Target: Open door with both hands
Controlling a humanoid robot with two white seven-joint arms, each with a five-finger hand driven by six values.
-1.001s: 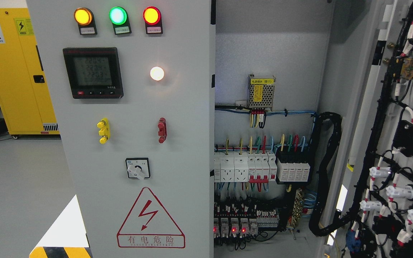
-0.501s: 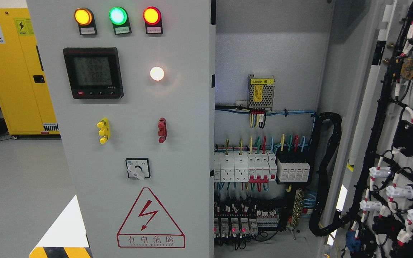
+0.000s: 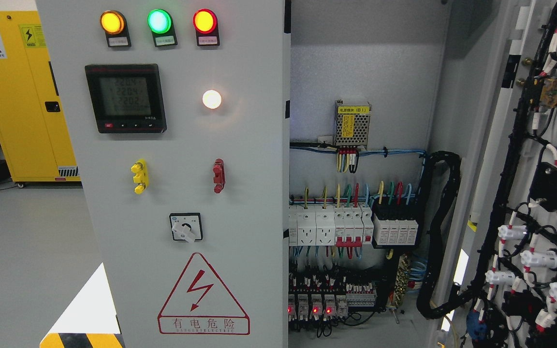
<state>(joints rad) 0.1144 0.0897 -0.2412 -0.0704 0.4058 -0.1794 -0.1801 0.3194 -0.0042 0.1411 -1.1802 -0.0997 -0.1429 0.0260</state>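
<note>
A grey electrical cabinet fills the head view. Its left door [image 3: 249, 145] is closed and carries three indicator lamps, a digital meter [image 3: 125, 98], a white lamp, yellow and red handles, a rotary switch [image 3: 186, 227] and a red electric-hazard triangle. The right door [image 3: 544, 183] is swung wide open at the picture's right, its inner face covered with black wiring and white connectors. Between them the cabinet interior [image 3: 360, 72] shows a small power supply [image 3: 352, 123], rows of breakers [image 3: 351, 224] and relays with red lights. Neither of my hands nor arms shows.
A yellow safety cabinet [image 3: 22, 96] stands at the back left on the grey floor [image 3: 27, 251]. A white patch and a yellow-black hazard stripe [image 3: 82, 340] lie at the lower left. A thick black cable loop [image 3: 440, 232] hangs inside the cabinet's right side.
Only the digits on the meter's display have flickered. The doors and the view stay the same.
</note>
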